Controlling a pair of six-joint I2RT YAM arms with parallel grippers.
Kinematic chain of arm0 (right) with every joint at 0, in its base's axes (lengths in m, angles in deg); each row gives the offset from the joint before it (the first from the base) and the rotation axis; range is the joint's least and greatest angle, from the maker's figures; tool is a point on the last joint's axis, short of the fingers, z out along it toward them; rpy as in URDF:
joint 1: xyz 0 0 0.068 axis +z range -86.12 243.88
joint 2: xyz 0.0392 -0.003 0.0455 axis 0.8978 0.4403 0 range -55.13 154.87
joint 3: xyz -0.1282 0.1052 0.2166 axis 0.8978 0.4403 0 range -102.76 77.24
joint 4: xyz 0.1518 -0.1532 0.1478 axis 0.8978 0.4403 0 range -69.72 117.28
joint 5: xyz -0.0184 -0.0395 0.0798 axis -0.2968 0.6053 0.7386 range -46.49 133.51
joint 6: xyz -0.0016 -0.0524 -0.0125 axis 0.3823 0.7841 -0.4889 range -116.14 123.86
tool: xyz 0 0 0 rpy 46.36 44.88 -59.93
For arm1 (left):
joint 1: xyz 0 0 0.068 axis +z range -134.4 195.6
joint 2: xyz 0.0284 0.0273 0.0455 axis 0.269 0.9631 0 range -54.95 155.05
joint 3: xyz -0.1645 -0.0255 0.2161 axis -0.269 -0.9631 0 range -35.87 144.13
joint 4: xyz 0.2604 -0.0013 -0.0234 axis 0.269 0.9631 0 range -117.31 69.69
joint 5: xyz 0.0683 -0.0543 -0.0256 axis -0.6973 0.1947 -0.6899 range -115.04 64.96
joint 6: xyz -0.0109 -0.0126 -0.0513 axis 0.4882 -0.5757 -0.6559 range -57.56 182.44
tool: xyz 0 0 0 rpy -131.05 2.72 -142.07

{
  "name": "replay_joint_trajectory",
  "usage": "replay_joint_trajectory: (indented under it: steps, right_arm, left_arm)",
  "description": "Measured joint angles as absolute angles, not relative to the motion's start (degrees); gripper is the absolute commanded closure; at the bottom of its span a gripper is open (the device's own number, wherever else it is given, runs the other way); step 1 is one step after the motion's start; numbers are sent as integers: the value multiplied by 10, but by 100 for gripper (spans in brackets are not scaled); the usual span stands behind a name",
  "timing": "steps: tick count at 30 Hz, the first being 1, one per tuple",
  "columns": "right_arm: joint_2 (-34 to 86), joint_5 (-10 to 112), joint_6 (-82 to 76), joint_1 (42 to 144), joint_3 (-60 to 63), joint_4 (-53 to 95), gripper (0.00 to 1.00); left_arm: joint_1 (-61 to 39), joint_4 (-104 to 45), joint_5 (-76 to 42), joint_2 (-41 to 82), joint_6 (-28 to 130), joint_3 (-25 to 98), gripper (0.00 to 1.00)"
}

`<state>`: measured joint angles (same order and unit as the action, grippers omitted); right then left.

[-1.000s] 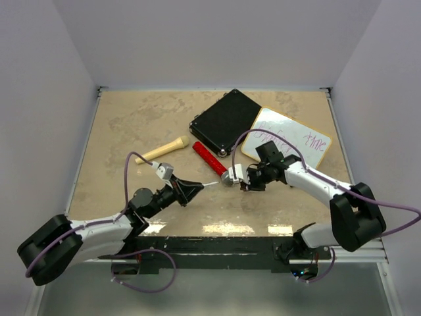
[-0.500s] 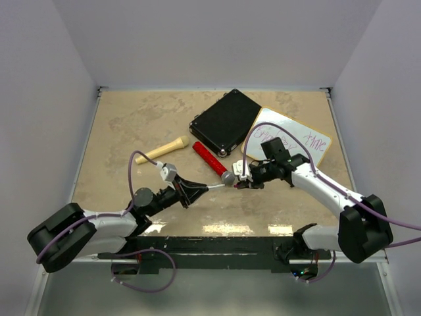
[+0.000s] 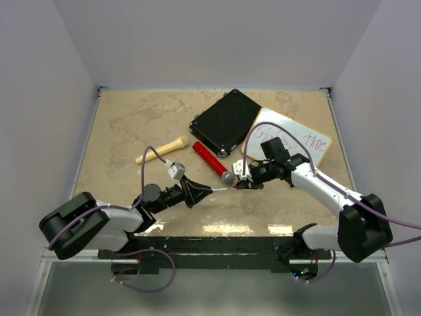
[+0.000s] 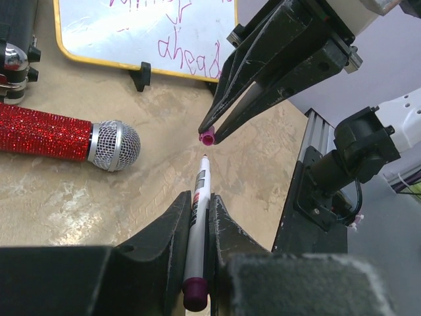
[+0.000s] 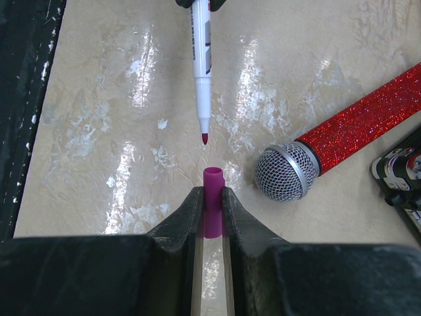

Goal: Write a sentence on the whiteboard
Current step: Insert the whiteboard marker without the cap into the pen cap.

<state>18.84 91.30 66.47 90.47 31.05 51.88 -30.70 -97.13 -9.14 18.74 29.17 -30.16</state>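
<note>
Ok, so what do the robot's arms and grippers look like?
The left arm and right arm have white links, black joints and a looping purple cable. The left gripper and right gripper are black, each with two tapering fingers.

overhead view; opposed wrist close-ups, microphone [image 4: 69, 135] in both

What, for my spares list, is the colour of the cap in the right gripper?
Magenta-purple; the cap in the right gripper shows best in the right wrist view.

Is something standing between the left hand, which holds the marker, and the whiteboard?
Yes. The right hand, shut on the pink cap, sits just ahead of the marker tip, on the way to the whiteboard. The red microphone lies beside that path.
</note>
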Motion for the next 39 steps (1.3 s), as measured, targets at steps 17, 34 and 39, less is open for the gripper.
replay_joint_trajectory:
  steps: [17, 34, 39]
  right_arm:
    - [199, 913, 664, 905, 310, 514, 99]
    - [199, 913, 657, 906, 310, 514, 99]
    - [199, 913, 657, 906, 310, 514, 99]
  left_arm:
    - [-311, -997, -87, 230, 291, -278, 100]
    - [-315, -998, -87, 247, 291, -266, 100]
    - [-315, -998, -87, 247, 292, -266, 100]
